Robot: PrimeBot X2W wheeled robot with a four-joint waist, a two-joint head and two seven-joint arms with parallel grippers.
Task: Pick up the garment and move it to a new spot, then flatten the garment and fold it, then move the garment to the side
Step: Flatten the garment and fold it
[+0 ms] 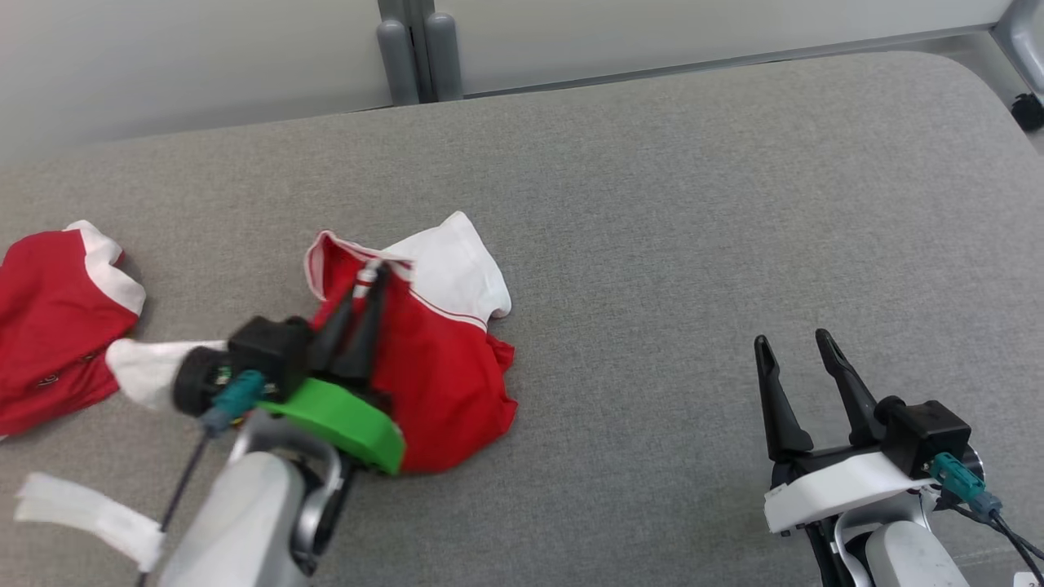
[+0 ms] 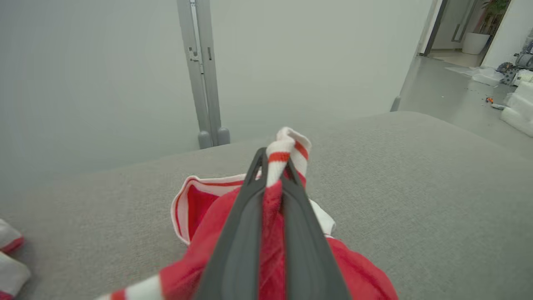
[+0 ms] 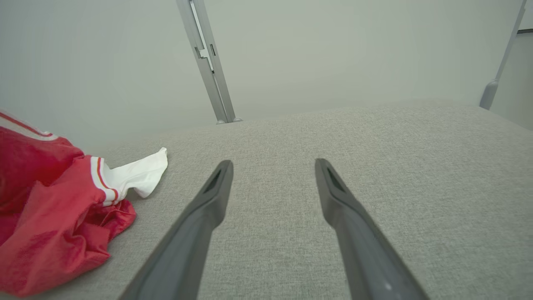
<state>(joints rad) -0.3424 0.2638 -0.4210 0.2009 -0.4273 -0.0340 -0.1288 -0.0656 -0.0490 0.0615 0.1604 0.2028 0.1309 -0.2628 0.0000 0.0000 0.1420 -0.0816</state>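
The garment (image 1: 440,359) is a red top with white sleeves and collar trim, crumpled on the grey cushioned surface (image 1: 652,204) left of centre. My left gripper (image 1: 371,273) is shut on a striped red-and-white fold of it; in the left wrist view that fold (image 2: 287,146) sticks up between the closed fingers of the left gripper (image 2: 273,160), and the rest of the garment (image 2: 195,208) hangs below. My right gripper (image 1: 793,338) stands open at the lower right, well apart from the cloth. In the right wrist view the right gripper (image 3: 273,163) has only bare surface between its fingers, with the garment (image 3: 54,208) far to its left.
A second red-and-white garment (image 1: 49,318) lies at the far left edge. A white strip (image 1: 86,509) is attached to my left arm's cable. A pale wall with grey posts (image 1: 416,49) bounds the back. The surface's rounded right edge (image 1: 1003,106) drops to the floor.
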